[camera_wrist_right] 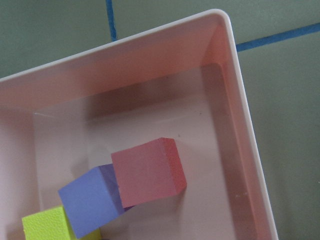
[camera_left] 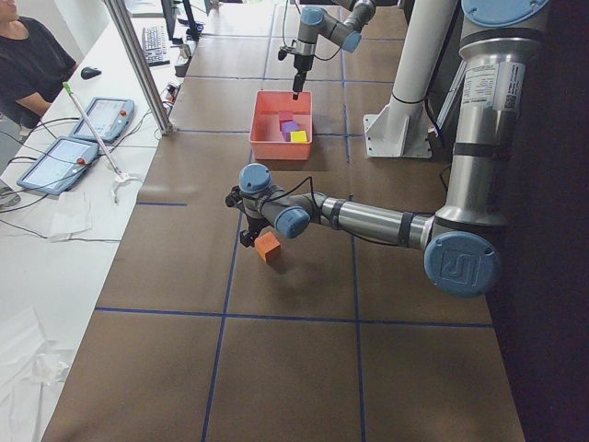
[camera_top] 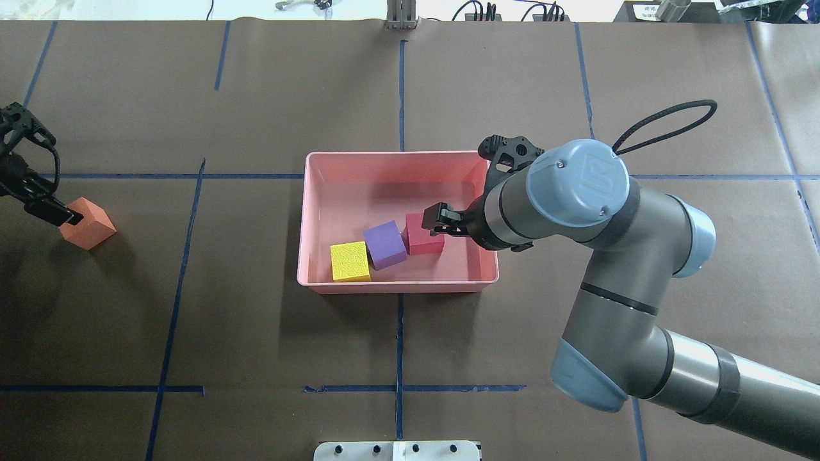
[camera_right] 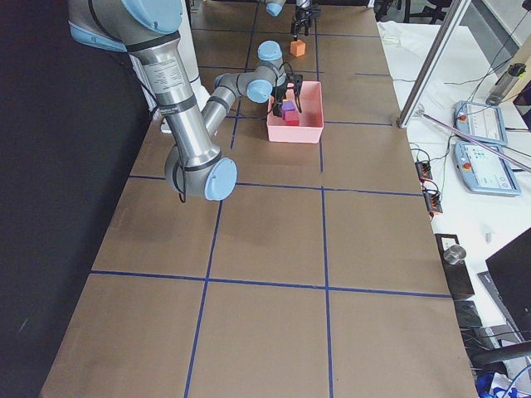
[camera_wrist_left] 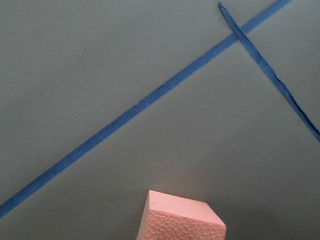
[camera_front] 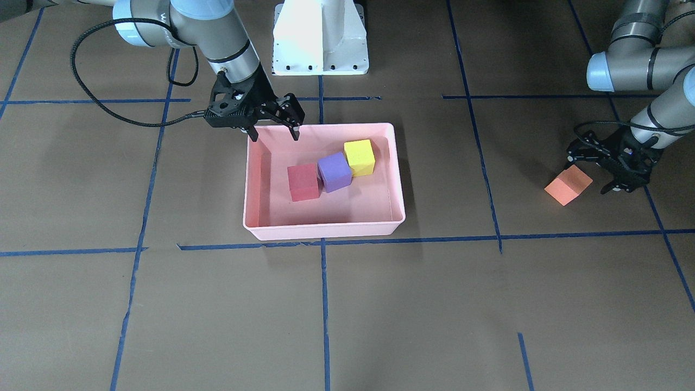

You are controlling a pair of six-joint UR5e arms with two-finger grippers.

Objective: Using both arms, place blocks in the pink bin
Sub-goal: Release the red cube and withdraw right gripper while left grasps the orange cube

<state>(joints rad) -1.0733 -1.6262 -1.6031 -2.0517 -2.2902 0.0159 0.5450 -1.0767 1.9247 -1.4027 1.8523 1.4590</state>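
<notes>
Pink bin [camera_front: 326,231] mid-frame holds the red block [camera_front: 303,182], purple block [camera_front: 334,171] and yellow block [camera_front: 359,157]. The right gripper [camera_front: 274,133] hangs spread and empty over its upper-left corner. Far right, the left gripper [camera_front: 588,175], fingers apparently spread, has the orange block [camera_front: 568,184] just lower-left.
</notes>
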